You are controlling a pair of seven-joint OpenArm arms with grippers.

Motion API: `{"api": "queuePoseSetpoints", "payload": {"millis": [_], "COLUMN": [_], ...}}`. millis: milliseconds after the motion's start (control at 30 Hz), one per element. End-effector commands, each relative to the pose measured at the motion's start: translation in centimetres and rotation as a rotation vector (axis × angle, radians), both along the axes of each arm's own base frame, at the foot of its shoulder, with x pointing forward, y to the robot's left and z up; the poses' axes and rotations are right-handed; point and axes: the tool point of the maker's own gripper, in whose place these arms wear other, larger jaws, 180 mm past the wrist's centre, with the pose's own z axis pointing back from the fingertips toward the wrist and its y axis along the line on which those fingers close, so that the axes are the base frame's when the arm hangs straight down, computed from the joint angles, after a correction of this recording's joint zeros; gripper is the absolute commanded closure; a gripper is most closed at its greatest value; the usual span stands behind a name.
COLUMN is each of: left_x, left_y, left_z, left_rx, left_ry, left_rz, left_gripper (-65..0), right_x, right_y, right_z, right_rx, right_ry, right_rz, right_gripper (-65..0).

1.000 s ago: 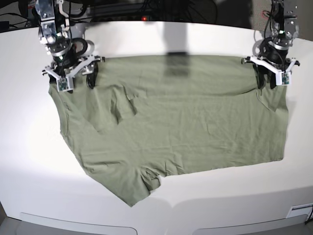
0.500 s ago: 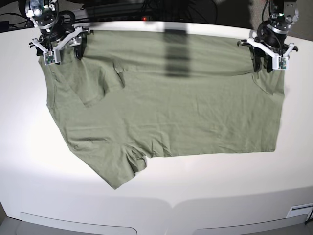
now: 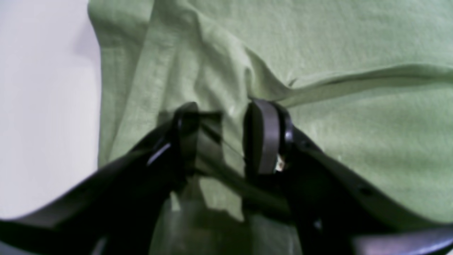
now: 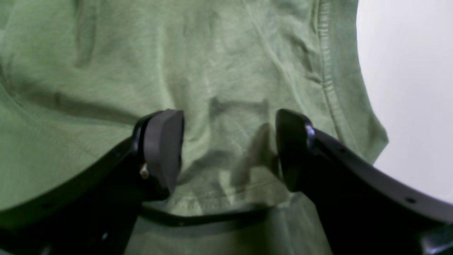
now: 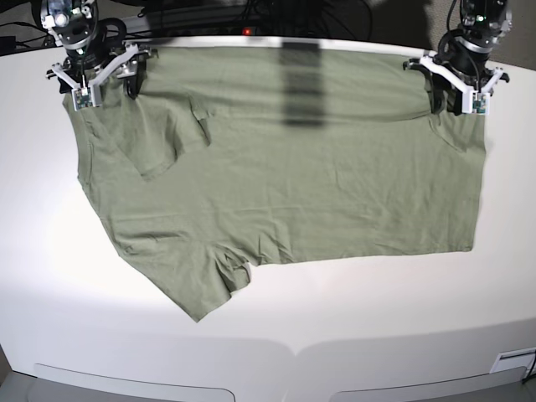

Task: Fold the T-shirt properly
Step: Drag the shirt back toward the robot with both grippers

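Note:
The green T-shirt [image 5: 293, 184] lies spread sideways on the white table [image 5: 335, 335], its far edge pulled straight between both grippers. At the far right corner, my left gripper [image 5: 450, 99] is shut on the cloth. In the left wrist view its jaws [image 3: 221, 138] pinch a bunched fold of the T-shirt [image 3: 354, 42], and a taut ridge runs off from one finger [image 3: 265, 138]. At the far left corner, my right gripper [image 5: 105, 82] holds the shoulder end. In the right wrist view [image 4: 230, 148] its jaws stand wide, with gathered T-shirt [image 4: 106, 53] between them.
One sleeve [image 5: 209, 293] sticks out toward the near left; another flap [image 5: 167, 142] lies folded over the body. Dark cables and equipment [image 5: 251, 17] sit behind the table's far edge. Bare table shows beside each gripped corner [image 3: 42, 106] [image 4: 407, 88].
Both grippers have moved toward the table's far edge, dragging the T-shirt with them. The cloth has stretched flatter and its far edge now runs straight.

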Motion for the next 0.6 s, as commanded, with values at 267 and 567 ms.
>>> {"api": "queuePoseSetpoints", "payload": {"millis": [267, 567], "left_x": [-0.6, 1.6], "left_y": [-0.5, -0.9], "left_z": [0.7, 2.4], "left_rx": [0.045, 0.046], "left_ry": [0.047, -0.019], "left_rz": [-0.045, -0.055], "left_gripper": [-24.0, -24.0], "right_x": [-0.5, 1.4], "right_y": [-1.1, -1.1], "right_z": [0.1, 0.8], "right_rx": [-0.059, -0.062], "right_ry": [0.035, -0.006], "right_rz": [-0.003, -0.003], "right_gripper": [-40.6, -40.6]}}
